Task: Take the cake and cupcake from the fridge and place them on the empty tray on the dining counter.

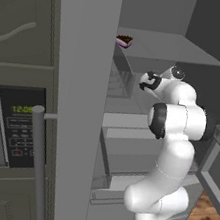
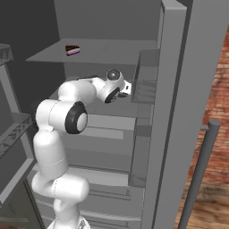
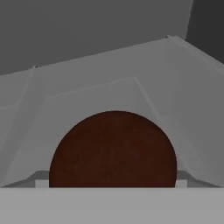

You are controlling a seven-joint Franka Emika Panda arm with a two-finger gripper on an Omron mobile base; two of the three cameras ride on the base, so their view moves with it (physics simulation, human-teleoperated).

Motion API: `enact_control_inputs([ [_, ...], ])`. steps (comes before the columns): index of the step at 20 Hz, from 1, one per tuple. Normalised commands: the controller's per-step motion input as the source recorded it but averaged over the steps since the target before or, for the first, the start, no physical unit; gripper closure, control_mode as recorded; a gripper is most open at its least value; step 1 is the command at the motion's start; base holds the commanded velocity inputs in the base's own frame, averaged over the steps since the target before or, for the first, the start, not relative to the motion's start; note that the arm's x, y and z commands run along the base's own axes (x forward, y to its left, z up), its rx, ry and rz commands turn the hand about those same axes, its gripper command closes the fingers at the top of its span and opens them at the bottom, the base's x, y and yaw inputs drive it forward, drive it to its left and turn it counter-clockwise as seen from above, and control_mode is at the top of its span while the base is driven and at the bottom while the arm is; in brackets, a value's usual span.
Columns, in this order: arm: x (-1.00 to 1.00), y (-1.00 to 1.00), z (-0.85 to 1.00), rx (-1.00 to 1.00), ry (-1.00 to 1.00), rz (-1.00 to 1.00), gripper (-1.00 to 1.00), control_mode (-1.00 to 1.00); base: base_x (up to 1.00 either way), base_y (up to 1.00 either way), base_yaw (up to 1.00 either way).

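Cupcake (image 3: pixel 113 151), round and dark brown, is inside the fridge (image 1: pixel 77 76), held between the gripper's jaws, while the cake (image 1: pixel 124 40) rests on the higher shelf above it.

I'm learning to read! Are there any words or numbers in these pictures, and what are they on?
"12:00", roughly: green glowing digits on the microwave's dark control panel, blurred, so the exact time is a guess.
The small buttons below those digits: marks too small and blurred to read.
The fridge, the cake on its upper shelf and the cupcake in the hand view: no writing visible.
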Motion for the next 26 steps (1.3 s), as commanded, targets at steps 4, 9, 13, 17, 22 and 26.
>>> enact_control_inputs([
  [4, -0.58, 0.0, -0.07, 0.04, -0.13, 0.0, 1.0, -1.0, 0.0, 0.0, 0.0],
  [9, -0.78, 0.0, 0.02, 0.0, -0.28, 0.0, 1.0, -1.0, 0.0, 0.0, 0.0],
  [13, -0.99, 0.0, 0.17, 0.0, -0.26, 0.02, 1.0, -1.0, 0.0, 0.0, 0.0],
  [17, -1.0, 0.0, 0.57, 0.0, -0.04, 0.0, 1.0, -1.0, 0.0, 0.0, 0.0],
  [22, -1.0, 0.04, 0.92, -0.01, 0.09, -0.01, 1.0, -1.0, 0.0, 0.0, 0.0],
  [26, -1.0, 0.07, 1.0, -0.01, 0.02, 0.0, 1.0, -1.0, 0.0, 0.0, 0.0],
])
